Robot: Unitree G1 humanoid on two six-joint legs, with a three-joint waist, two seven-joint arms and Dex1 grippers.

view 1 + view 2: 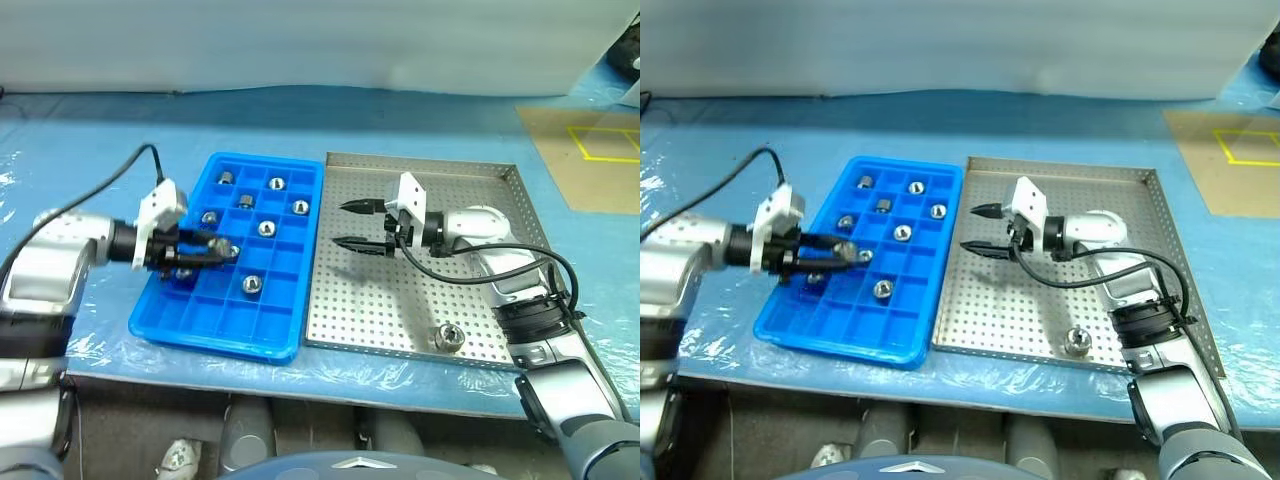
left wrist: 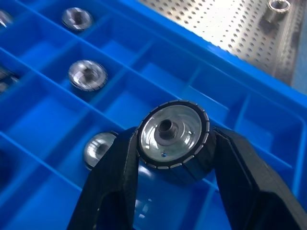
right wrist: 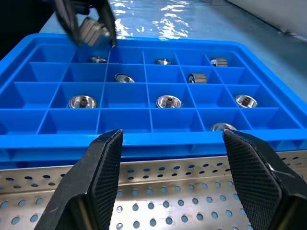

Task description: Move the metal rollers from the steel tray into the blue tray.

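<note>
- Bright blue rectangular plastic tray [image 1: 205, 335] with a grid of square compartments: on the plastic-covered blue desk [image 1: 80, 140], long axis running away from the robot, its right long edge just beside the steel tray's left rim; narrow strip of desk between them.
- Large shallow square grey steel tray [image 1: 400, 320] with perforated floor and low raised rims: to the right of the blue tray; floor mostly bare, wide open room around the right gripper.
- Small shiny silver metal rollers, short cylinders with a central hole: several lying singly in separate compartments of the blue tray, e.g. [image 1: 266, 228], [image 1: 252, 284], [image 1: 300, 207]; most with hole upward, a few on their sides.
- One loose roller [image 1: 447, 337] on the steel tray floor near the front rim, standing with hole up, well apart from the right gripper.
- Left gripper [image 1: 222, 249]: low over the blue tray's left columns, pointing right, closed on a roller [image 2: 172, 139]; knurled rim pinched between the two black fingers [image 2: 115, 177], flat face and centre hole turned toward the wrist camera.
- Right gripper [image 1: 352, 225]: over the steel tray's left half, pointing left toward the blue tray, jaws spread wide with nothing between them.
- Tan cardboard sheet with yellow tape outline [image 1: 590, 150]: far right of the desk.
</note>
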